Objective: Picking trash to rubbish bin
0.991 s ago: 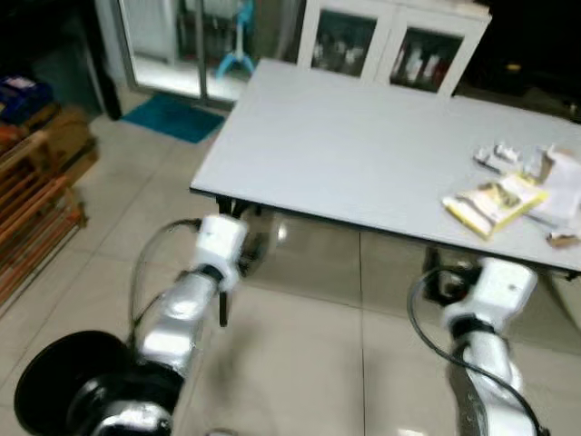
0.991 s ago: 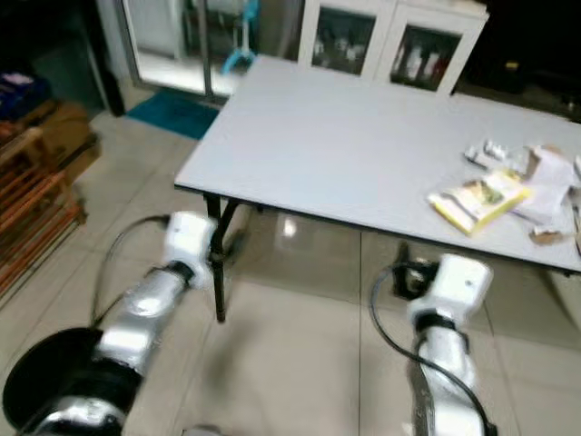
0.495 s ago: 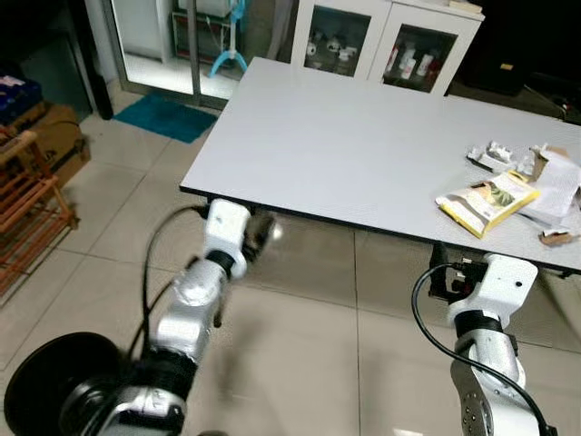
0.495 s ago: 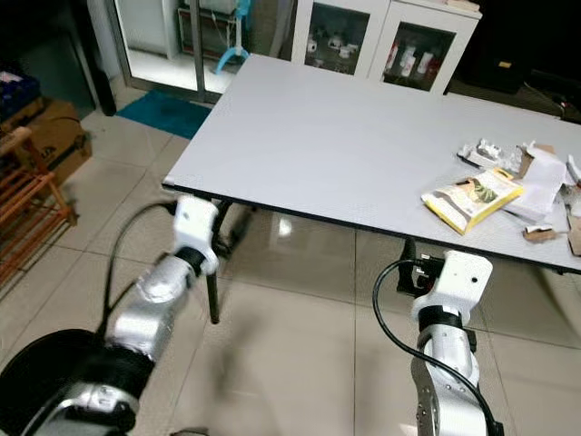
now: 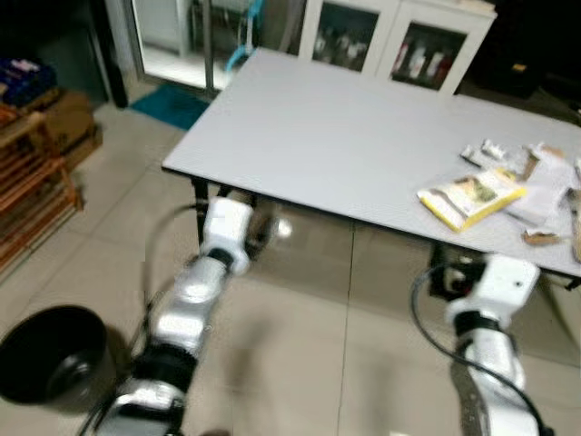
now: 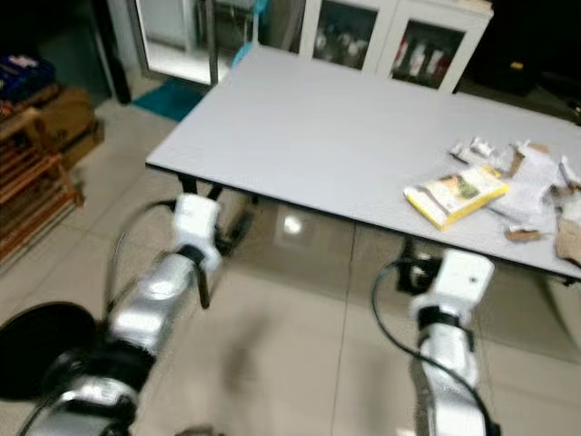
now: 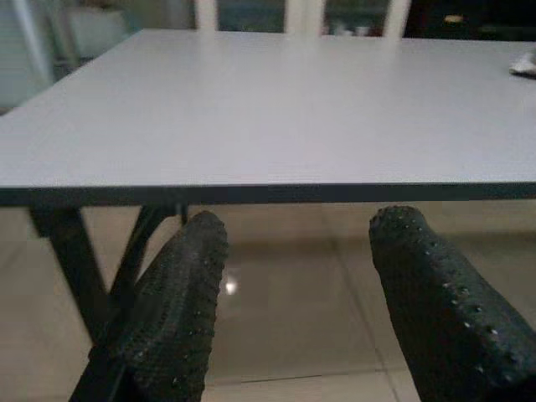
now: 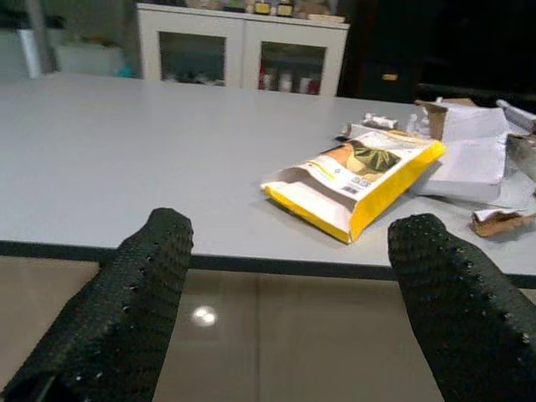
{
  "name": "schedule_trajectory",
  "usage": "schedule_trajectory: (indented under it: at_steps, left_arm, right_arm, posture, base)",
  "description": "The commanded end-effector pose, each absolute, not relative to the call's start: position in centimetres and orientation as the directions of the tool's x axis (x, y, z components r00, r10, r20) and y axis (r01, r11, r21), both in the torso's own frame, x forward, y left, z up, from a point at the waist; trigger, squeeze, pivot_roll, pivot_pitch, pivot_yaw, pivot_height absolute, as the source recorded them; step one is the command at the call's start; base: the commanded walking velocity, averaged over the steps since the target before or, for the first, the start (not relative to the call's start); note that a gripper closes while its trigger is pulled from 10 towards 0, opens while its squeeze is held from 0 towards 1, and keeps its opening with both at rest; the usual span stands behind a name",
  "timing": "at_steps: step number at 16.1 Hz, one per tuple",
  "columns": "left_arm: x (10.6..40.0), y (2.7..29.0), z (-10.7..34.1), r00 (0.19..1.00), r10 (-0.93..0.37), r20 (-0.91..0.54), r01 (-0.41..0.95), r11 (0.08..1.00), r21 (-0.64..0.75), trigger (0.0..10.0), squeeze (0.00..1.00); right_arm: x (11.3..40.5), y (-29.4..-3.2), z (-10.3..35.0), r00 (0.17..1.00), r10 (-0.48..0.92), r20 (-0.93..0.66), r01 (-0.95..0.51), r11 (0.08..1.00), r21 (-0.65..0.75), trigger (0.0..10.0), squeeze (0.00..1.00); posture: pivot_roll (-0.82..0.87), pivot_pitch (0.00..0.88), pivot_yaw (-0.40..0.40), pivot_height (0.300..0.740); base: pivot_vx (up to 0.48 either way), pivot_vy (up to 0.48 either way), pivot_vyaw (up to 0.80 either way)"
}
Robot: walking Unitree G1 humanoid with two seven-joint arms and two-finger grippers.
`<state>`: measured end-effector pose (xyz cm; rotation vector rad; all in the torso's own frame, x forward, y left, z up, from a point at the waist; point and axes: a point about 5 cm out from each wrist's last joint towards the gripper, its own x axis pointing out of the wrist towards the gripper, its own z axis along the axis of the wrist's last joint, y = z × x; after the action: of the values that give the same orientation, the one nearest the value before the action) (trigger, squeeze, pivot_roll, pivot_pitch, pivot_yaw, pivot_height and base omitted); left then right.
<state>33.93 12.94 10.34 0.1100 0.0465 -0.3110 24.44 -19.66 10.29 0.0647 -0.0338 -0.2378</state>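
A yellow opened snack box [image 8: 356, 180] is seen lying flat on the grey table [image 5: 345, 145], beside crumpled white papers [image 8: 469, 155]. The fingers of both grippers are spread, in front of the table edge.

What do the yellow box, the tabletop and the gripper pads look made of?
Yellow box: likely printed cardboard, torn open, white inside.
Tabletop: smooth matte grey, probably laminate, with a dark edge.
Right gripper fingers: black, dotted texture, probably rubber.

Dim, blurred head views; lamp glare on the glossy floor [image 5: 283, 230].
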Motion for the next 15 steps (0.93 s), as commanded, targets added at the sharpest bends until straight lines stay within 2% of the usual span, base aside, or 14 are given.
schedule_trajectory:
  at_steps: [1,6,9,15]
  left_arm:
    - [33.9,11.6,10.4,0.941,-0.334,-0.058,0.339,0.936,0.097,10.0,0.0]
    - [34.4,11.7,10.3,0.943,-0.326,-0.074,0.332,0.937,0.109,10.0,0.0]
    - [35.0,11.9,11.1,0.95,-0.31,-0.044,0.313,0.943,0.116,10.0,0.0]
    - [34.5,11.6,10.4,0.948,-0.316,-0.049,0.319,0.944,0.082,10.0,0.0]
  right_arm:
    - [24.2,-20.5,10.7,0.965,-0.261,0.04,0.258,0.964,0.055,10.0,0.0]
    - [24.5,-20.4,10.8,0.964,-0.263,0.038,0.26,0.964,0.06,10.0,0.0]
    - [24.8,-20.3,10.7,0.963,-0.265,0.041,0.262,0.963,0.067,10.0,0.0]
    - [23.8,-20.3,10.2,0.962,-0.271,0.012,0.27,0.961,0.06,10.0,0.0]
  posture:
    - [0.24,0.047,-0.104,0.74]
    - [0.25,0.034,-0.099,0.74]
    - [0.25,0.047,-0.096,0.74]
    - [0.23,0.068,-0.104,0.74]
  base:
    - [0.0,-0.48,0.0]
    - [0.0,-0.48,0.0]
    - [0.0,0.0,0.0]
    - [0.0,0.0,0.0]
